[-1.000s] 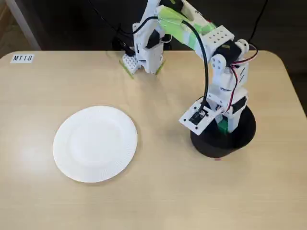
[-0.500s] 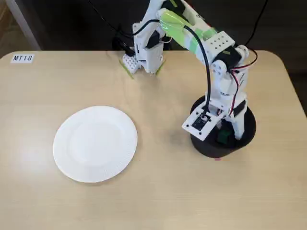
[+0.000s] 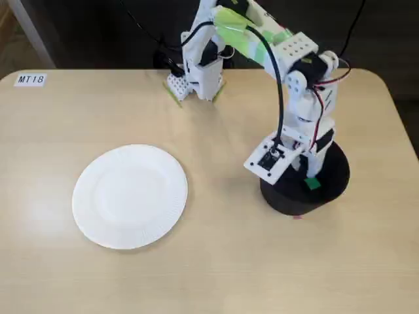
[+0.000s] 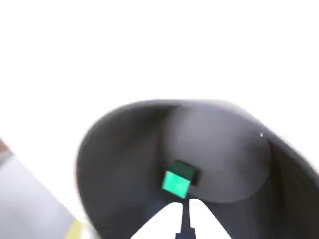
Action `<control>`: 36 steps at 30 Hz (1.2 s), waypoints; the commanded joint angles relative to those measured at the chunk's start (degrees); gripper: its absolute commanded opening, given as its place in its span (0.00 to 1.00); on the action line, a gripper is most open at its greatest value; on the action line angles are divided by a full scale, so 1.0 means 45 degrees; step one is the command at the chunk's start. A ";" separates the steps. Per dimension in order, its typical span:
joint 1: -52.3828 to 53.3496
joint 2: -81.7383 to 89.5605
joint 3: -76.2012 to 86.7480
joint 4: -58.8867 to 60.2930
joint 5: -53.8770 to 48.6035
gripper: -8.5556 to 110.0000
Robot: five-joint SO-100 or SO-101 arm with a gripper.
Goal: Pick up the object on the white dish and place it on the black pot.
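Wrist view: green cube (image 4: pixel 177 182) just beyond gripper (image 4: pixel 183 211).

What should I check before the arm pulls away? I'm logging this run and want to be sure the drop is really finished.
1. Green cube in the black pot: ok, it lies inside on the pot's bottom in both views.
2. Cube free of the gripper: ok; the wrist view shows the fingertips just behind it, nearly together, not around it.
3. Cube away from the pot's edge: ok in the wrist view.
4. White dish emptied: ok, nothing lies on it.
5. Clear path upward: cannot tell; the space above is out of frame.
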 commanded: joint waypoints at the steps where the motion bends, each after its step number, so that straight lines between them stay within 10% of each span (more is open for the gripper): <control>1: 0.0547 0.2754 -0.0449 0.0176 -0.0137 0.07; 9: 0.2988 0.7734 0.0566 0.0254 0.0254 0.07; 17: 0.6563 1.5273 0.9531 -0.2246 0.1367 0.07; 28: 0.6719 2.5352 1.9863 -0.2363 0.1523 0.07; 36: 0.6680 2.5352 2.0996 -0.2285 0.0996 0.07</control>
